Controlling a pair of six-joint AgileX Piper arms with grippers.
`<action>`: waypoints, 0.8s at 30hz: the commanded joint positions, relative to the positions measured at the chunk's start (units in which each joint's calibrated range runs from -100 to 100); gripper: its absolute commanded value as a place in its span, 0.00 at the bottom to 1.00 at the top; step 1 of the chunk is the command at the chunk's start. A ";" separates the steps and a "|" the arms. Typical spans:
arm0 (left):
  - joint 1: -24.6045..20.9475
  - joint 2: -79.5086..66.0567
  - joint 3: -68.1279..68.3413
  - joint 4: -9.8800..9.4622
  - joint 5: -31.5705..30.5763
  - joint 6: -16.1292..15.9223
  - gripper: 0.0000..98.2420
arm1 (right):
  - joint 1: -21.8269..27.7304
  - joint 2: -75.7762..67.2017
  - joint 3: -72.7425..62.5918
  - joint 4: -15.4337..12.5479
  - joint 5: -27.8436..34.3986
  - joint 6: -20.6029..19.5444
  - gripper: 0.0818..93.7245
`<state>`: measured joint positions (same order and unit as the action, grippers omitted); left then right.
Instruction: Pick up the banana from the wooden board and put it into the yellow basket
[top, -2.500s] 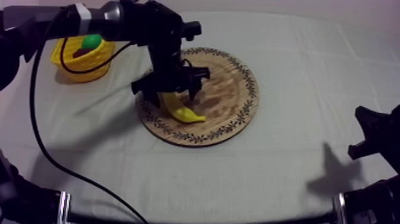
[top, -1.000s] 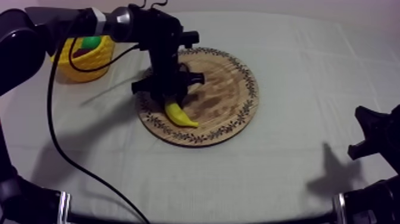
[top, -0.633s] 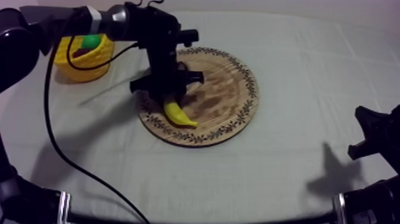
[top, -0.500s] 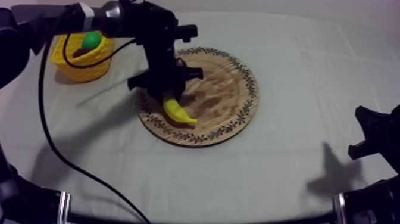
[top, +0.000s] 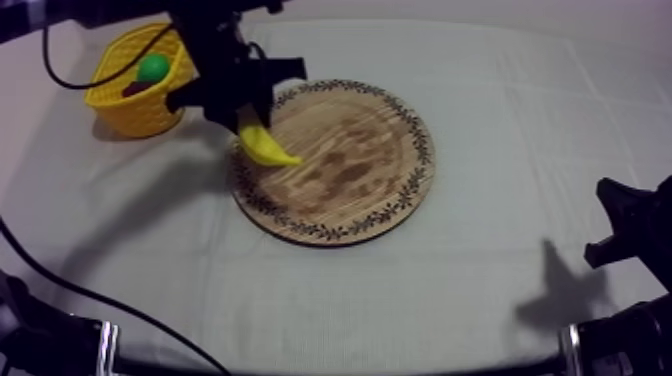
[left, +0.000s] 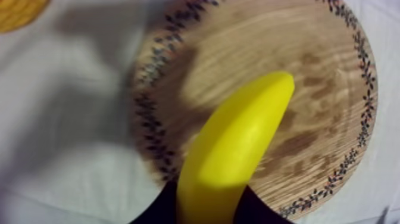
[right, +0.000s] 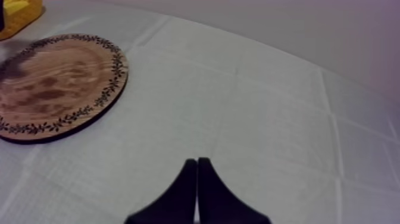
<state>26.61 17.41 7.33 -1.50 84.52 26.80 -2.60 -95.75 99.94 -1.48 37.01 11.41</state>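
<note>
One banana (top: 262, 146) pinched in your left jaws, held above board (top: 350, 150) to clear basket (top: 130, 110) rim | right jaws closed, empty

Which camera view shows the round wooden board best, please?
The top view: nearly the whole board shows, with the left gripper holding the banana over its rim. In the left wrist view the banana hides part of the board; in the right wrist view one side is cut off.
</note>
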 joint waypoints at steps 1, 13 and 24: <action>-1.08 -3.95 1.90 -0.35 0.40 -0.47 0.29 | 0.00 0.00 -0.05 -0.01 0.00 0.00 0.00; -9.87 -17.97 8.39 -3.40 4.99 -4.76 0.27 | 0.00 0.00 -0.05 -0.01 0.00 0.00 0.00; -17.83 -24.24 5.29 -5.62 9.23 -8.72 0.27 | 0.00 0.00 -0.05 -0.01 0.00 0.00 0.00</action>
<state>10.06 -6.72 13.39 -7.04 93.77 18.56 -2.60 -95.75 99.94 -1.48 37.01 11.41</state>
